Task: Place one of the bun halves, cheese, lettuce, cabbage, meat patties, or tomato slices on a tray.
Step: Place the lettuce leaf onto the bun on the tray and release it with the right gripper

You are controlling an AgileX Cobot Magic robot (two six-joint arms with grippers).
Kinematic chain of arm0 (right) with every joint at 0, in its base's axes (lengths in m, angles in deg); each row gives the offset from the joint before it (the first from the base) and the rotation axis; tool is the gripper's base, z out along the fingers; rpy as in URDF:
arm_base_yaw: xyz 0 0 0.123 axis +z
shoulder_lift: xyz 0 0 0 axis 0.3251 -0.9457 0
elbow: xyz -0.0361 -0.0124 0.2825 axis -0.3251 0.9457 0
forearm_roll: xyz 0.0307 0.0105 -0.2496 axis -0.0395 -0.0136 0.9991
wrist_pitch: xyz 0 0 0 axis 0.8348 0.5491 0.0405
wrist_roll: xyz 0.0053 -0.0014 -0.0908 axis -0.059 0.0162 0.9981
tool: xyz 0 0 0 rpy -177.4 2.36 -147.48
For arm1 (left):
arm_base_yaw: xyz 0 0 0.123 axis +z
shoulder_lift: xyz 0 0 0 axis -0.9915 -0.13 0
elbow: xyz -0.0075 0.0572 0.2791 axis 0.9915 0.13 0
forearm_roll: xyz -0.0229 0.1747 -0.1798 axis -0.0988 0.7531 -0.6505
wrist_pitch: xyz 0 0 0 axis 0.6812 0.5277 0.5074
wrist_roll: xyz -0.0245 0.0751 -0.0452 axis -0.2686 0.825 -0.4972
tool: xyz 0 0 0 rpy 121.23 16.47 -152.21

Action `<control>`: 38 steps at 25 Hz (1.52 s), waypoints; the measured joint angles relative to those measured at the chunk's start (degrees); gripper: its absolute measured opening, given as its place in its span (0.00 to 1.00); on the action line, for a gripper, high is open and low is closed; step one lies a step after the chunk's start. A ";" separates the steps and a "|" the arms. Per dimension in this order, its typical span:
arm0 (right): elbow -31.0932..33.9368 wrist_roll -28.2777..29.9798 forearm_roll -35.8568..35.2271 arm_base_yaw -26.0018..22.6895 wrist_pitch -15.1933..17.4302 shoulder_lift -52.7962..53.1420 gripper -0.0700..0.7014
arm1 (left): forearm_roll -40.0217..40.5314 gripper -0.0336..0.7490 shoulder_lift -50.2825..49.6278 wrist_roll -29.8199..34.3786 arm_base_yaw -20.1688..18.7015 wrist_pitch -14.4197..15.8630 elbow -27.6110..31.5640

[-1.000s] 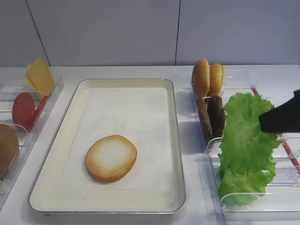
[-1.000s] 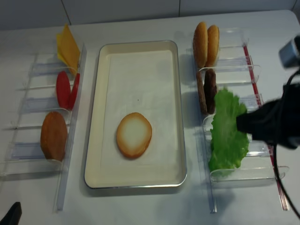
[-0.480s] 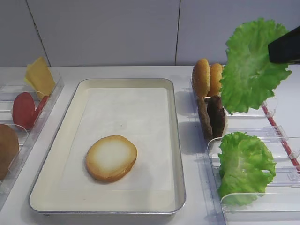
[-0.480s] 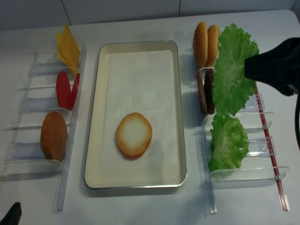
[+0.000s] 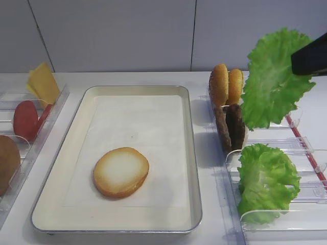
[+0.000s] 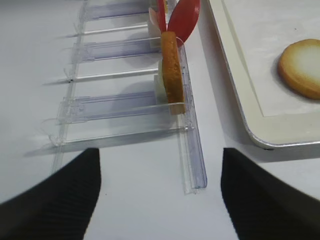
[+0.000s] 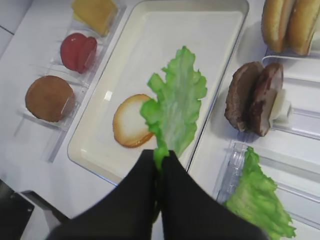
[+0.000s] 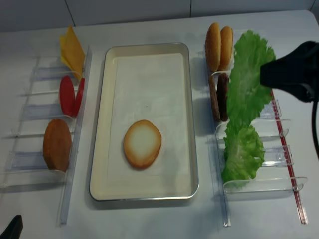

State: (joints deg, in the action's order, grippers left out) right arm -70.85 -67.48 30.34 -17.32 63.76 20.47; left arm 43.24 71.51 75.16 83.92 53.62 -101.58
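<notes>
A green lettuce leaf hangs in the air over the right bins, pinched at its edge by my right gripper, which is shut on it. In the right wrist view the leaf dangles from the closed black fingertips, over the tray's right rim. The cream tray with its paper liner holds one bun half, pale cut face up. My left gripper stands open over bare table beside the left bins, holding nothing.
Clear bins on the left hold cheese, tomato slices and a brown patty. Bins on the right hold two bun halves, meat patties and another lettuce leaf.
My right gripper lifted the lettuce leaf up out of the right bin, leaving a second leaf there. Over the last half second the leaf moved slightly with the gripper. The left arm stayed still.
</notes>
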 joint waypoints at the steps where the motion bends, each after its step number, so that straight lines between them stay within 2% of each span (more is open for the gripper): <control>1: 0.00 -0.45 0.73 0.87 -0.15 -0.82 0.14 | 0.00 0.64 0.00 0.00 0.00 0.00 0.00; 4: 0.00 -2.83 3.13 6.74 -2.75 -3.29 0.14 | 0.00 0.64 0.00 0.00 0.00 0.00 0.00; 9: 0.00 -7.64 6.28 18.32 -9.74 -8.72 0.14 | 0.00 0.64 0.00 0.00 0.00 0.00 0.00; 16: -0.25 -9.31 6.52 31.65 -19.31 -19.55 0.14 | 0.00 0.64 0.00 0.00 0.00 0.00 0.00; 20: -3.83 -9.58 6.41 36.47 -21.05 -26.43 0.14 | 0.00 0.64 0.00 0.00 0.00 0.00 0.00; 25: -11.31 -9.70 6.32 40.40 -21.51 -35.55 0.14 | 0.00 0.64 0.00 0.00 0.00 0.00 0.00; 34: -21.75 -10.60 6.32 44.71 -21.79 -46.29 0.14 | 0.00 0.63 0.00 0.00 0.00 0.00 0.00; 38: -23.71 -12.47 7.81 45.13 -21.79 -49.38 0.14 | 0.00 0.63 0.00 0.00 0.00 0.00 0.00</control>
State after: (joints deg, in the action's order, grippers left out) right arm -94.56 -79.95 38.15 27.82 41.97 -28.91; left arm 43.24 71.51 75.16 83.92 53.62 -101.58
